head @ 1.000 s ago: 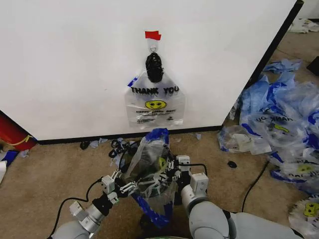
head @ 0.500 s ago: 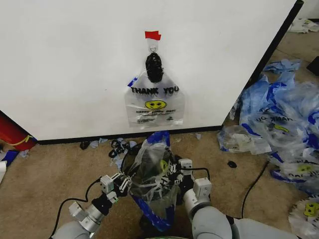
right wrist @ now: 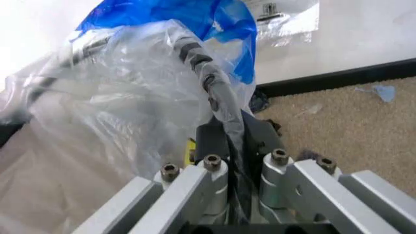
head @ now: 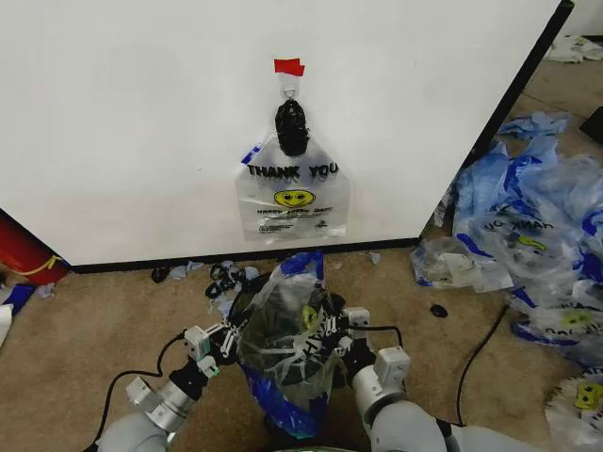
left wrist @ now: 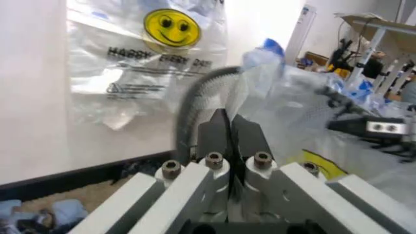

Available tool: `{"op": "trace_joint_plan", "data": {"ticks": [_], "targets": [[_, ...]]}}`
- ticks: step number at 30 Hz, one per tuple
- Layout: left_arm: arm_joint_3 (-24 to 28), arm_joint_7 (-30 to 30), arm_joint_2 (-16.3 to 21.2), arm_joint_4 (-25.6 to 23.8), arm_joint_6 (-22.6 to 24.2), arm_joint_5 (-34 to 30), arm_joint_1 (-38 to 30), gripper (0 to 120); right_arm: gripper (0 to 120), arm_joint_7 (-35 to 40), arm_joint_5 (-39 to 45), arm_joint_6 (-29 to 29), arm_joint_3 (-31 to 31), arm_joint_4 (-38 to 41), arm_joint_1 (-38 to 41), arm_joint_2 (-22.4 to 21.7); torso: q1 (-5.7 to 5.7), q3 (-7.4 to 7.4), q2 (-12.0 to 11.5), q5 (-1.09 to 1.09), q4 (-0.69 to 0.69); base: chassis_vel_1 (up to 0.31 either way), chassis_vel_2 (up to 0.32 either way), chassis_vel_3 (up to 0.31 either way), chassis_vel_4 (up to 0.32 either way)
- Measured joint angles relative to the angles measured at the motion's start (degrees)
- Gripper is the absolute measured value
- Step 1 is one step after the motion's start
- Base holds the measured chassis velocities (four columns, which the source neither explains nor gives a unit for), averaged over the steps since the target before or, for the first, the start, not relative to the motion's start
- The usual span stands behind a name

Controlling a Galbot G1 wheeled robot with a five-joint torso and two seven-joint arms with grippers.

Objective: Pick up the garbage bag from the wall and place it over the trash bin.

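Note:
A see-through garbage bag (head: 287, 344) with blue handles hangs stretched between my two grippers, low in front of the white wall (head: 141, 122). My left gripper (head: 224, 341) is shut on its left edge, the right gripper (head: 335, 331) on its right edge. Through the plastic I see the black trash bin (head: 241, 299), largely covered by the bag. In the left wrist view the gripper (left wrist: 229, 127) is pinched together beside the bin's curved rim (left wrist: 192, 102). The right gripper (right wrist: 233, 141) clamps film in its wrist view. Another bag (head: 292, 193) hangs from the hook (head: 289, 89) under red tape.
A heap of blue and clear bags (head: 537, 226) covers the floor at the right, past the wall's black edge. A black cable (head: 482, 348) runs across the carpet. Small scraps (head: 221, 275) lie by the wall's base. A red object (head: 24, 250) sits far left.
The held bag has sunk lower and spread wider over the bin. Both grippers have shifted slightly apart, the left toward the wall and the right toward me. The bag on the wall has not moved.

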Motion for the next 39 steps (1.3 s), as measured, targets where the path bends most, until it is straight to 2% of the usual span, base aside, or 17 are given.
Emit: {"op": "trace_joint_plan", "data": {"ticks": [7, 15, 22, 39], "targets": [[-0.52, -0.26, 0.00, 0.48, -0.48, -0.14, 0.00, 0, 1, -2.16, -2.18, 1.40, 2.43, 0.26, -4.02, -2.32, 0.00, 0.00, 0.00, 0.00, -0.01, 0.000, 0.000, 0.000, 0.000], [-0.58, -0.27, -0.19, 0.43, -0.57, -0.11, 0.20, 0, 1, -2.99, -2.84, 2.30, 4.08, 0.45, -5.69, -2.84, 0.00, 0.00, 0.00, 0.00, 0.00, 0.000, 0.000, 0.000, 0.000], [-0.93, -0.28, -0.45, 0.98, -1.25, -0.07, 0.48, 0, 1, -7.76, -2.97, 5.96, 6.25, 1.60, -8.61, -3.71, 0.00, 0.00, 0.00, -0.01, -0.01, 0.000, 0.000, 0.000, 0.000], [-0.57, 0.06, -1.94, 2.91, -1.80, 0.12, 0.28, 0, 1, -13.33, -2.49, 10.61, 10.40, 2.04, -11.84, -4.48, 0.00, 0.00, 0.00, 0.00, 0.00, 0.000, 0.000, 0.000, 0.000]]}}
